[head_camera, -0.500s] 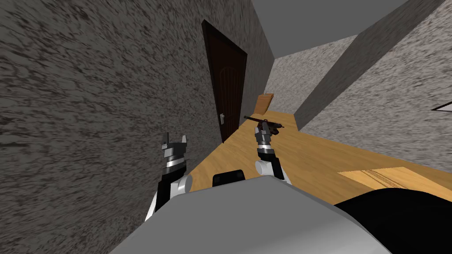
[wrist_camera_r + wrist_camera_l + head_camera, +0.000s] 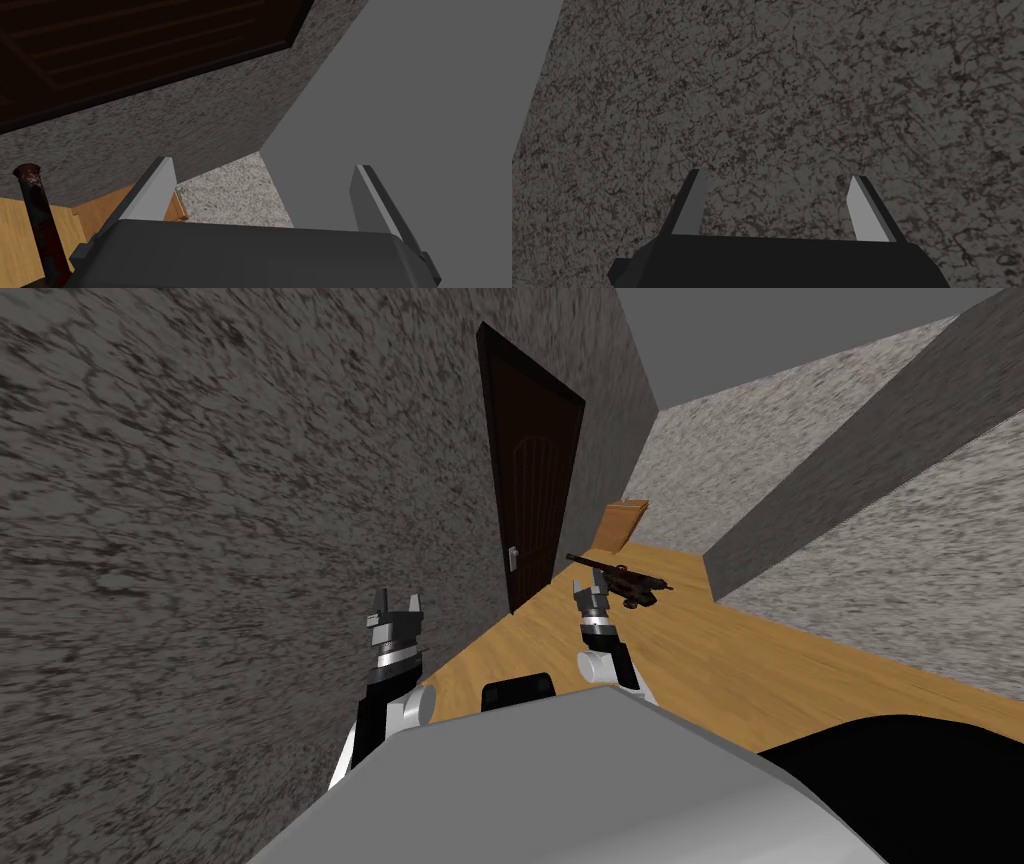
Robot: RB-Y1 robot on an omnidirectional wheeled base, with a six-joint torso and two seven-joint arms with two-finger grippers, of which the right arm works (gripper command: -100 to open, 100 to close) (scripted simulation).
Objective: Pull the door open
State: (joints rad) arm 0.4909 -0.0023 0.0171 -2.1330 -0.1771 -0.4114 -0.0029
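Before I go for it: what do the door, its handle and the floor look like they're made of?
The door is dark brown and matte with panel grooves, so it is likely wood. Its handle is pale grey, probably metal, though it is too small to be sure. The floor is light orange-brown with faint grain and looks like smooth wood.

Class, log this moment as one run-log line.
door: shut | handle: untouched | left gripper: open, facing wall | right gripper: open, short of door

door (image 2: 530, 488) in left wall (image 2: 200, 538), ahead | rifle (image 2: 622, 579) on floor (image 2: 760, 658), right of door
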